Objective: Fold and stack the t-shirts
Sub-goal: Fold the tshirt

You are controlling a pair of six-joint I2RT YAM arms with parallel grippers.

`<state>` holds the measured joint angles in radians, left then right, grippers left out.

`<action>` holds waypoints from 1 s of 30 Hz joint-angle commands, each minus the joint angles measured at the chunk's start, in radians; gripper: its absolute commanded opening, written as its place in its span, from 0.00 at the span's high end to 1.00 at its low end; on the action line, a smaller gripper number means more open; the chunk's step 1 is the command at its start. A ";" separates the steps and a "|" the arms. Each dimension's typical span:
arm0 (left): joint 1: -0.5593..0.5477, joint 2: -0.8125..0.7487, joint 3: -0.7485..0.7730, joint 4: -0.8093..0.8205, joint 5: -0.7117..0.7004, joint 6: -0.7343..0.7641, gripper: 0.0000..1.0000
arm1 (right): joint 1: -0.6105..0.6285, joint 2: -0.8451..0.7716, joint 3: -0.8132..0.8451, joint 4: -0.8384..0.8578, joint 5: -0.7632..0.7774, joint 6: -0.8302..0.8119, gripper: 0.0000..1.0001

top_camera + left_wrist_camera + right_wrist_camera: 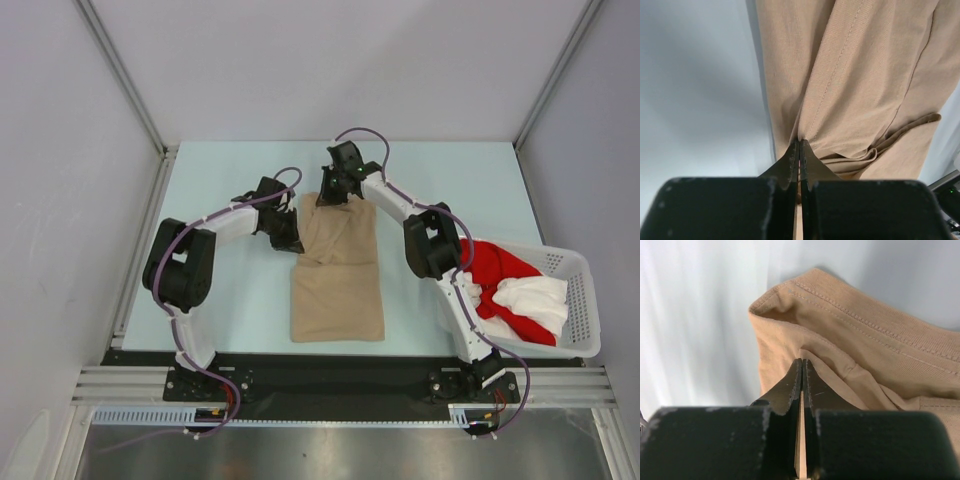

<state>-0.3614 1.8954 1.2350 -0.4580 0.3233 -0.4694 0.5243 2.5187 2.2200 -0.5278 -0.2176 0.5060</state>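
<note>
Our left gripper (799, 143) has its jaws pressed together on a pinch of the beige-tan t-shirt (860, 90), biting a fold beside a stitched seam. Our right gripper (802, 362) is likewise clamped on the same shirt, just below a double-stitched hem where the cloth turns over. From above we see the shirt lying as a long, narrow folded strip in the middle of the pale table (230, 300). The right gripper is at its far end and the left on its left edge, a little nearer to us. At the table's right side sits a white lattice basket (585, 300), holding a red t-shirt (495, 265) and a white t-shirt (535, 298) crumpled together.
</note>
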 commanded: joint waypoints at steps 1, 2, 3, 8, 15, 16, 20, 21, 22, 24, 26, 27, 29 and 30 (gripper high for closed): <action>-0.005 -0.056 -0.009 -0.008 -0.027 -0.006 1.00 | -0.003 -0.072 0.026 0.045 0.017 0.012 0.99; -0.005 -0.056 -0.011 -0.007 -0.027 -0.006 1.00 | -0.001 -0.075 0.024 0.046 0.023 0.009 0.98; -0.005 -0.058 -0.012 -0.008 -0.036 -0.008 1.00 | -0.003 -0.086 0.014 0.063 0.029 0.006 0.98; -0.005 -0.049 -0.005 -0.014 -0.053 -0.020 1.00 | -0.015 -0.058 0.050 0.066 0.004 0.025 0.91; -0.005 -0.048 0.017 -0.041 -0.067 -0.009 0.82 | -0.036 -0.029 0.109 0.011 -0.052 0.029 0.64; -0.004 -0.059 0.017 -0.045 -0.079 -0.005 0.77 | -0.043 -0.053 0.106 0.003 -0.052 0.022 0.57; -0.005 -0.134 0.053 -0.083 -0.173 0.024 0.54 | -0.081 -0.115 0.095 -0.089 -0.078 -0.009 0.52; -0.005 -0.148 0.061 -0.090 -0.179 0.028 0.48 | -0.090 -0.133 0.075 -0.118 -0.092 -0.018 0.52; -0.004 -0.165 0.072 -0.091 -0.173 0.041 0.48 | -0.102 -0.152 0.052 -0.124 -0.126 -0.027 0.53; -0.002 -0.167 0.106 -0.077 -0.108 0.054 0.51 | -0.104 -0.213 -0.040 -0.132 -0.153 -0.066 0.54; 0.001 -0.141 0.151 -0.065 -0.064 0.048 0.57 | -0.104 -0.256 -0.103 -0.143 -0.167 -0.090 0.57; 0.004 -0.130 0.165 -0.062 -0.031 0.040 0.61 | -0.107 -0.299 -0.176 -0.140 -0.173 -0.098 0.57; 0.007 -0.104 0.193 -0.064 0.000 0.025 0.64 | -0.110 -0.351 -0.256 -0.138 -0.213 -0.101 0.59; 0.006 -0.102 0.195 -0.067 0.008 0.022 0.62 | -0.110 -0.404 -0.291 -0.149 -0.219 -0.113 0.58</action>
<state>-0.3595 1.7897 1.3827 -0.5320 0.2584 -0.4454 0.4015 2.2559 2.0010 -0.6437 -0.3656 0.4435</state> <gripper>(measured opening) 0.369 0.416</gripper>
